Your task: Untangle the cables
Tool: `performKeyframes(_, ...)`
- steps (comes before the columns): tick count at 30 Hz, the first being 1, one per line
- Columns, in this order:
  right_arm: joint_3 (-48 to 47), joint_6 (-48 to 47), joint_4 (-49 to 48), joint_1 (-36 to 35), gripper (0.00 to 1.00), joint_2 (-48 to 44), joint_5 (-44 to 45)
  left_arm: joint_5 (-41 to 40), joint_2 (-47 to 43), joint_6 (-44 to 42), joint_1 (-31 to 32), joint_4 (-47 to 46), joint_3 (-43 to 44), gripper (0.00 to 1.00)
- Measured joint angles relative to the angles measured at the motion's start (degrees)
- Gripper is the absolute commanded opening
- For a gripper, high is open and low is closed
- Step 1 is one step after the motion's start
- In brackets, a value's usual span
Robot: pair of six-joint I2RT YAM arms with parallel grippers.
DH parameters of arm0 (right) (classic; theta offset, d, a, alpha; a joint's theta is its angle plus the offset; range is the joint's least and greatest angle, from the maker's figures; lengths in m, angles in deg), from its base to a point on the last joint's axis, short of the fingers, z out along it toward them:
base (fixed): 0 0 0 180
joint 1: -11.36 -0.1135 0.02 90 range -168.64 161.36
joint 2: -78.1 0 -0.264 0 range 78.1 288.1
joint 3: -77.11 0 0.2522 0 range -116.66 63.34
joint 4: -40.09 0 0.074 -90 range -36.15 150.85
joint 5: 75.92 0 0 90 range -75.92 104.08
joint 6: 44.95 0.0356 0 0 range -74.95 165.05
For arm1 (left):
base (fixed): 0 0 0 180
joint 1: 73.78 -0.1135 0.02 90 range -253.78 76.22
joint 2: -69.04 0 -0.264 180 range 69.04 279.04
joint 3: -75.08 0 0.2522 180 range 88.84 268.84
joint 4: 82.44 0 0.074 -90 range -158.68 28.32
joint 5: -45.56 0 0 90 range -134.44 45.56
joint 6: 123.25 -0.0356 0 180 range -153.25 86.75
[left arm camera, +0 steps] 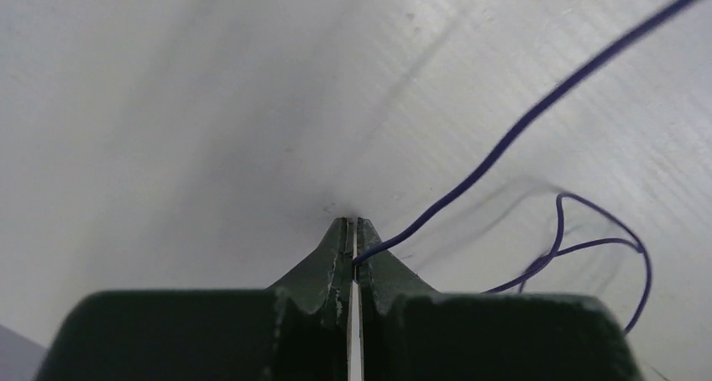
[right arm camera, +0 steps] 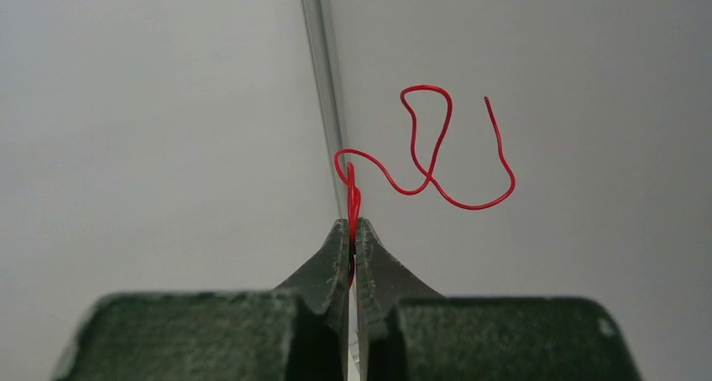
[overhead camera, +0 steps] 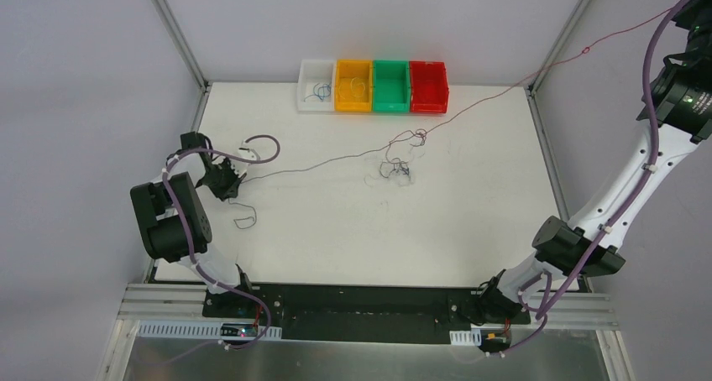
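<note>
Cables, thin curly wires in red and dark colours, sit knotted (overhead camera: 401, 161) about mid-way across the white table (overhead camera: 336, 238), with two strands running out nearly straight. I find the left gripper (left arm camera: 353, 230) low at the table's left side, clamped on the thin dark-blue wire (left arm camera: 520, 121). The right gripper (right arm camera: 352, 226), high off to the right, is pinched on the thin red wire (right arm camera: 437, 146) near its curled free end. My judgement is that these strands are light, springy and slippery, and hard pulling may cinch the knot. A hold close beside the knot looks better.
</note>
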Motion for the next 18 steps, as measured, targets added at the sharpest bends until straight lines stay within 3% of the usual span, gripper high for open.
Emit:
performKeyframes(9, 3.02, -6.88, 0.09, 0.92, 0.0, 2.1, 1.31, -1.7, 4.35, -2.25, -3.87, 0.9, 4.63, 0.0)
performKeyframes(18, 3.3, -12.39, -0.07, 4.44, 0.0, 6.05, 2.6, -3.87, 9.53, -6.12, -13.14, 1.31, 10.91, 0.0)
